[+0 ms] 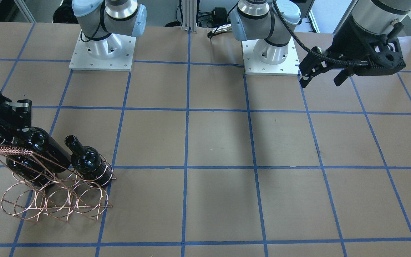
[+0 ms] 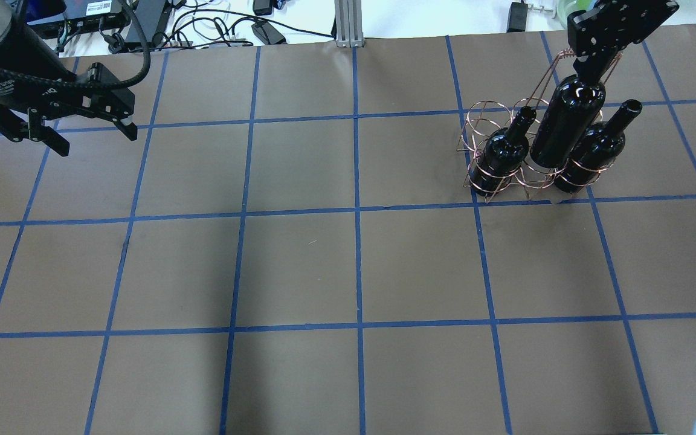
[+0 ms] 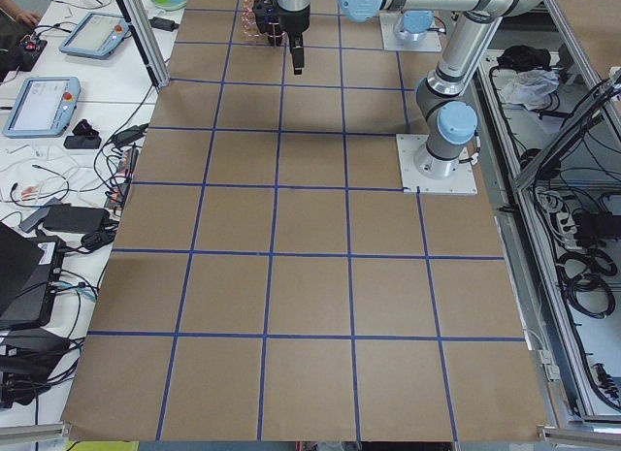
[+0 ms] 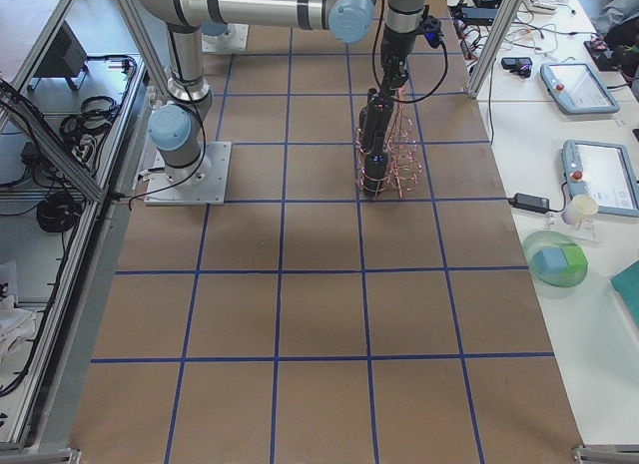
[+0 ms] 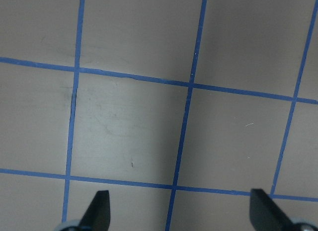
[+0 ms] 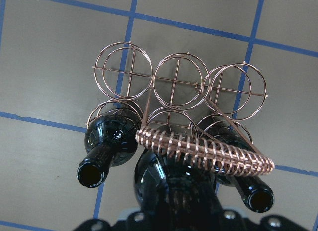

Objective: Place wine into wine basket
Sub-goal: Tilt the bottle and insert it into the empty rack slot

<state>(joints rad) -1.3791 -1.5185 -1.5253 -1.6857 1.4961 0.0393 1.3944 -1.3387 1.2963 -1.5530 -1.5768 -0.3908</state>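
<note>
Presently noted at the far right of the table (image 2: 299,266): basket (image 2: 486,116) upright on the brown paper, braided handle uppermost. Carries two seated bottles (image 2: 501,160) in the end rings of the row nearer the robot, necks pointing up.

Between them, the wine (image 2: 565,127): glossy, near-black, unlabelled, upright like them. Stands higher than both neighbours. Lower end down among the wires of the middle ring; depth of seating cannot be told. Seen from the right wrist, lies just beneath the handle's braid, shoulder filling the lower middle of that view.

Right gripper (image 2: 589,67): closed on the wine's neck from above, a finger on either side, wrist over the top of the handle. Borne out by the front view, with black fingers set against the bottle's upper end.

Left gripper (image 2: 91,136): well apart from the basket, at the table's far left, hanging above paper and blue tape lines. Spread wide, fingertips at the two lower corners of its own wrist view. Grips nothing; only table between the tips.
</note>
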